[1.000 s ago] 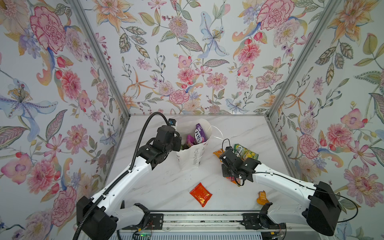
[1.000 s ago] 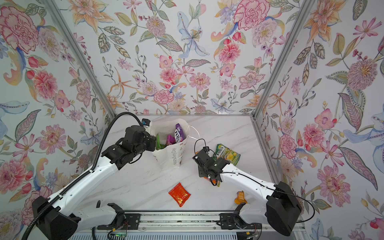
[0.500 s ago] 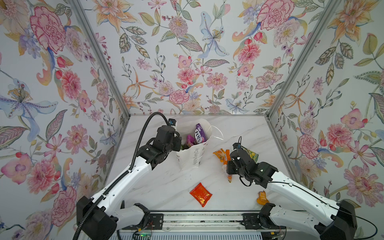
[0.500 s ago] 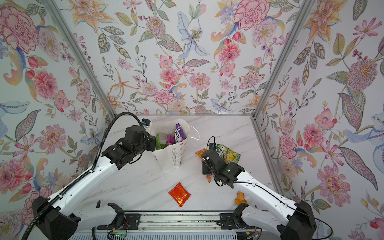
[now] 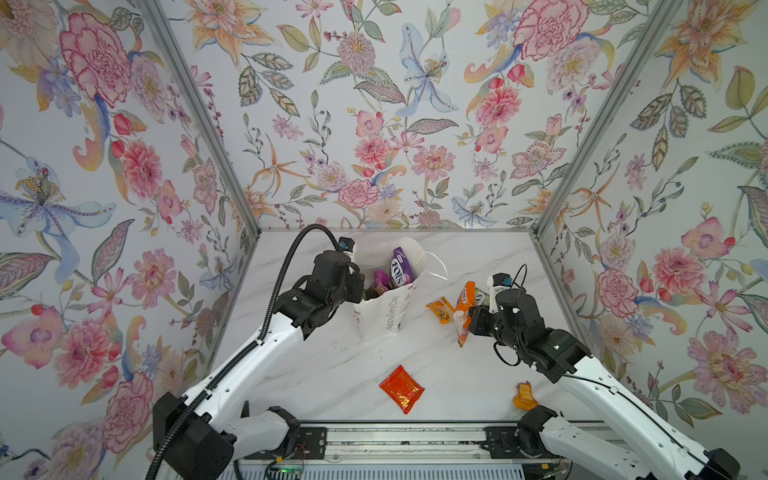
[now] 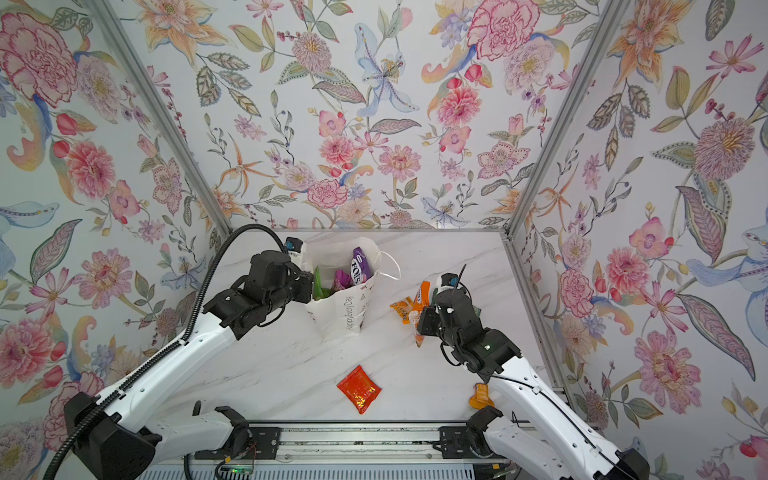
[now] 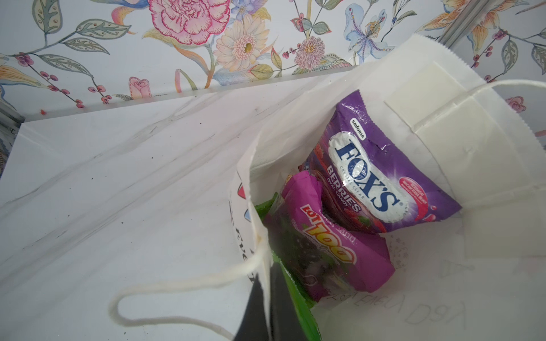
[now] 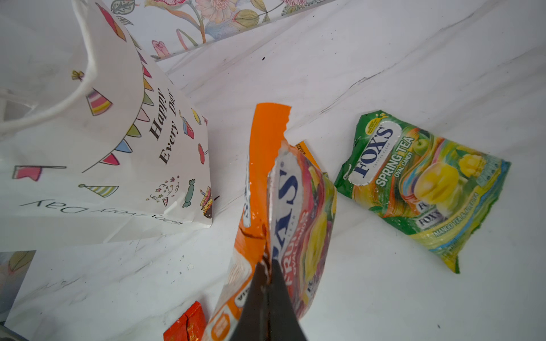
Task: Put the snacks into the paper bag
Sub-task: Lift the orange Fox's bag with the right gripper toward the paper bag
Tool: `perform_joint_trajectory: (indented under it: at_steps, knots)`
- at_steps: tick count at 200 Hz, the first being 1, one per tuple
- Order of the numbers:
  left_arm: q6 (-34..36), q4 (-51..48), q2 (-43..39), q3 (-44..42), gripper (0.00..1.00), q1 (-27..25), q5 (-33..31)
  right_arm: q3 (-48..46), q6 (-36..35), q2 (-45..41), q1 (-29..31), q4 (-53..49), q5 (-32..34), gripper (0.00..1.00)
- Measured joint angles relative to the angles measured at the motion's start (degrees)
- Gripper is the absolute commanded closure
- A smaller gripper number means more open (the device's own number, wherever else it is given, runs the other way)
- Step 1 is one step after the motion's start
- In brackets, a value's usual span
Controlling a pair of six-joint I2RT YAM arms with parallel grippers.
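Observation:
The white paper bag (image 5: 380,316) (image 6: 340,309) stands open at the back middle. My left gripper (image 7: 267,283) (image 5: 360,288) is shut on its left rim (image 7: 260,224). Inside lie a purple FOX'S bag (image 7: 384,165), a magenta packet (image 7: 331,242) and a green packet (image 7: 298,307). Right of the paper bag, my right gripper (image 8: 267,265) (image 5: 469,322) is shut on an orange FOX'S bag (image 8: 266,177) (image 5: 463,307), which hangs clear of the table. A green FOX'S bag (image 8: 419,183) lies flat beyond it. A small orange sachet (image 5: 440,309) lies between the held bag and the paper bag.
A red-orange foil pack (image 5: 401,388) (image 6: 358,388) lies on the marble table at the front middle. Another small orange sachet (image 5: 523,397) lies at the front right beside the right arm's base. Flowered walls close the table in on three sides.
My right gripper has closed on the orange FOX'S bag and raised it off the table. The left arm has not moved.

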Motion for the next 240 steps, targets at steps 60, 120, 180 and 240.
perform_joint_trajectory:
  at_steps: [60, 120, 180, 240]
  knots:
    - [0.4, 0.2, 0.0, 0.0, 1.0, 0.0, 0.4, 7.9, -2.2, 1.3, -6.0, 1.3, -3.0, 1.0]
    - [0.8, 0.2, 0.0, 0.0, 1.0, 0.0, 0.2, 17.2, -3.5, 7.1, -8.1, 6.6, -6.7, 1.0]
    - [0.8, 0.1, 0.0, 0.0, 1.0, 0.5, 0.3, 26.3, -3.5, 13.2, -8.1, 11.5, -10.7, 1.0]
    - [-1.1, -3.0, 2.5, 3.9, 1.0, 1.8, 0.9, 39.1, -5.6, 21.1, -3.1, 13.7, -13.5, 1.0]
